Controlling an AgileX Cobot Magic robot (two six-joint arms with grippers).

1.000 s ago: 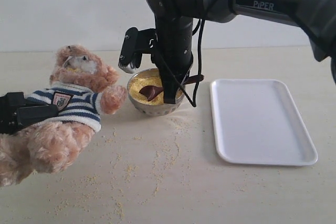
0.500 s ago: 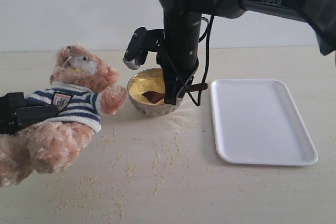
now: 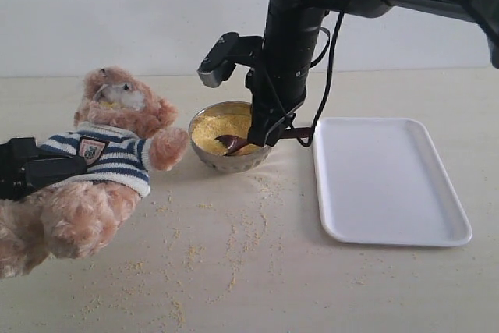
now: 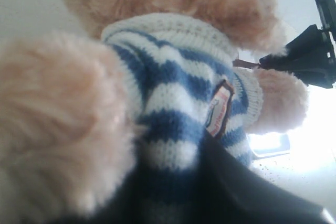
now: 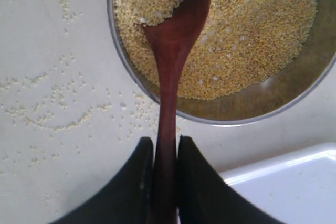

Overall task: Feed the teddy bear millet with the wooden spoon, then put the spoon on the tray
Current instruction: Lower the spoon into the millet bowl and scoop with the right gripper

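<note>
The teddy bear (image 3: 109,154) in its striped shirt leans at the left, held round the body by my left gripper (image 3: 47,169); its shirt (image 4: 173,103) fills the left wrist view. A metal bowl (image 3: 201,154) of yellow millet (image 3: 210,125) stands beside the bear's paw. My right gripper (image 3: 273,134) is shut on the handle of the wooden spoon (image 5: 170,51), whose bowl lies in the millet (image 5: 252,35) with grain on it. The white tray (image 3: 386,177) lies to the right of the bowl, its corner (image 5: 294,187) just beside the fingers.
Loose millet grains (image 3: 234,239) are scattered over the tabletop in front of the bowl and the bear. A pale wall runs along the back edge of the table.
The right arm has turned a little, keeping the spoon in the bowl. The bear and the left gripper have stayed still.
</note>
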